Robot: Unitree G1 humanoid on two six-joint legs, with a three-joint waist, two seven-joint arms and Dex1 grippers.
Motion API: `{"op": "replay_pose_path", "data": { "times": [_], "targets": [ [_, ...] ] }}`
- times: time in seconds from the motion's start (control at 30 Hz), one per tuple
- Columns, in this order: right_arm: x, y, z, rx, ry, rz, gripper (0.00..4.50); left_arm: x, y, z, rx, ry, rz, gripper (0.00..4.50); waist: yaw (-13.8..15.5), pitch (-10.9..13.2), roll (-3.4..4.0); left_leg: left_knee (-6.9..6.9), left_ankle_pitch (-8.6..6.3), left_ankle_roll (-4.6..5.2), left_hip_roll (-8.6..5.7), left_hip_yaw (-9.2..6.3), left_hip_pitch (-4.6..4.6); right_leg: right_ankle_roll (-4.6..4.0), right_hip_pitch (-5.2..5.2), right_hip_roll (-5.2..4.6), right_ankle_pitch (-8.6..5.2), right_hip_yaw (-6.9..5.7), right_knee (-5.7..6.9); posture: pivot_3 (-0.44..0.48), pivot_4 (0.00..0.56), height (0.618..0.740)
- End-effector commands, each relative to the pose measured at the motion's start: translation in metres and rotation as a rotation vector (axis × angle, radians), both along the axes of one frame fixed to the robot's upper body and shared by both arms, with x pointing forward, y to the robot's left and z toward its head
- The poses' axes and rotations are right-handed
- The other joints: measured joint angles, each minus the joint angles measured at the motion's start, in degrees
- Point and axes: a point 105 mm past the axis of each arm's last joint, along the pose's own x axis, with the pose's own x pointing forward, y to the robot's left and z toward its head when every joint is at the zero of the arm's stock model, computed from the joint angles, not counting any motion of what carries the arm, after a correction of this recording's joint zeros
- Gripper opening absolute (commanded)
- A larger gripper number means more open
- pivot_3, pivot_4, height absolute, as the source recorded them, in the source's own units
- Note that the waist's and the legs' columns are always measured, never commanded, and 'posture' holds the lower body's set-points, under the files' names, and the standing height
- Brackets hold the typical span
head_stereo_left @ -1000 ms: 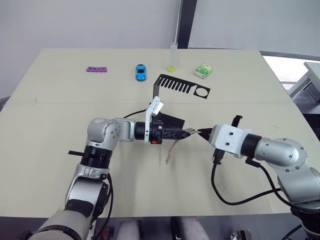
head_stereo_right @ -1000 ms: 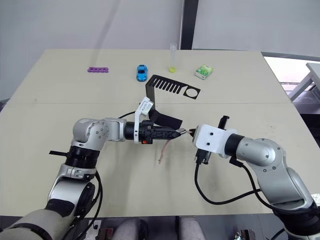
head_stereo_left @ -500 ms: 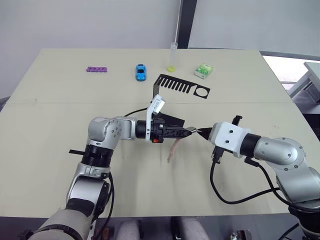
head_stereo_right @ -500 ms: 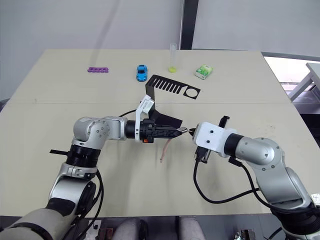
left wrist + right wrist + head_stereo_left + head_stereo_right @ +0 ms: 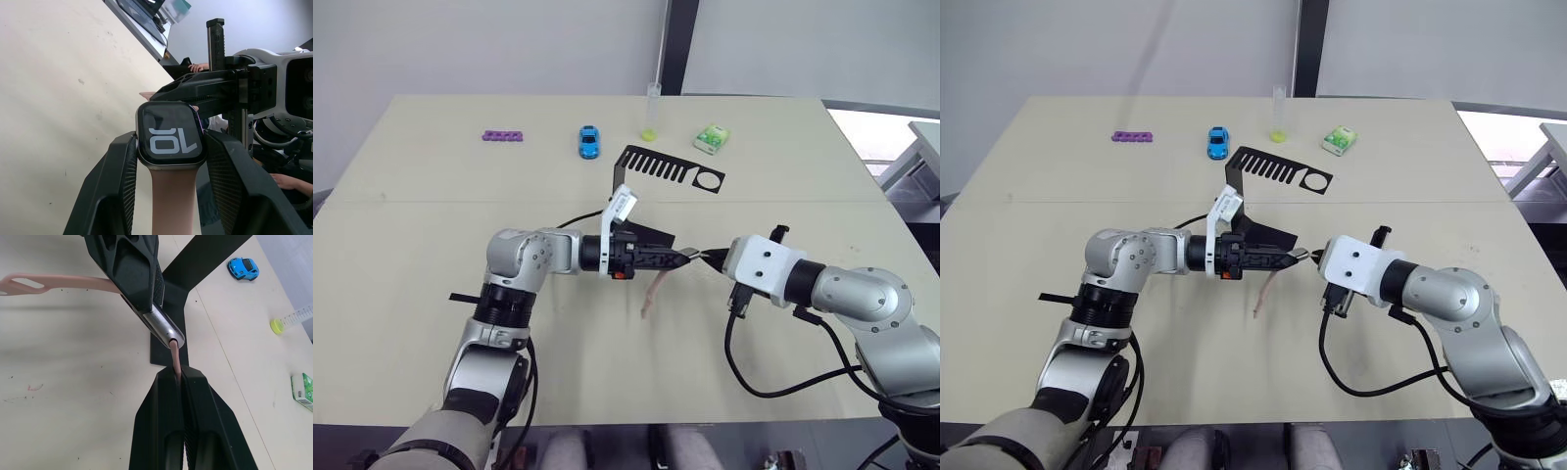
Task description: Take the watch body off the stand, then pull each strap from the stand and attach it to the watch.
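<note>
Right wrist view — the watch body (image 5: 164,328), off the stand (image 5: 666,171) with one strap (image 5: 54,282) attached, is clamped by the left gripper (image 5: 683,258) while the second strap (image 5: 174,358) is pinched at its slot by the right gripper (image 5: 180,376) — seating appears unfinished.

Bright, even light; soft shadows on table (image 5: 411,245). Glare beyond its far right edge. Left wrist view: background behind watch blurred.

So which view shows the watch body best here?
The left wrist view: the watch body faces the camera, screen lit, clamped between the left gripper fingers. The right wrist view shows its silver edge side-on. In the eye views it is a small glint at the fingertips.
</note>
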Motion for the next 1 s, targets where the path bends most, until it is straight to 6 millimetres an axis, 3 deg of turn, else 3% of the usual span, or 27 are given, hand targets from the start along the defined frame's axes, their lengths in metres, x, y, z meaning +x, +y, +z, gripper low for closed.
{"op": "replay_pose_path", "data": {
  "times": [0.03,1.0],
  "targets": [
    [-0.0074,0.0076,0.0179,0.009,-0.091,0.037,0.00,-0.0091,-0.0125,0.0169,-0.050,-0.050,-0.071,1.60,0.00,0.00,0.00,0.00,0.00,0.00,0.00,0.00,0.00,0.00,0.00,0.00,0.00,0.00,0.00,0.000,0.150,0.740],
    [-0.0044,0.0079,0.0169,0.021,-0.082,0.032,0.00,-0.0110,-0.0155,0.0221,-0.064,-0.055,-0.084,1.60,0.00,0.00,0.00,0.00,0.00,0.00,0.00,0.00,0.00,0.00,0.00,0.00,0.00,0.00,0.00,0.000,0.150,0.740]
  ]
}}
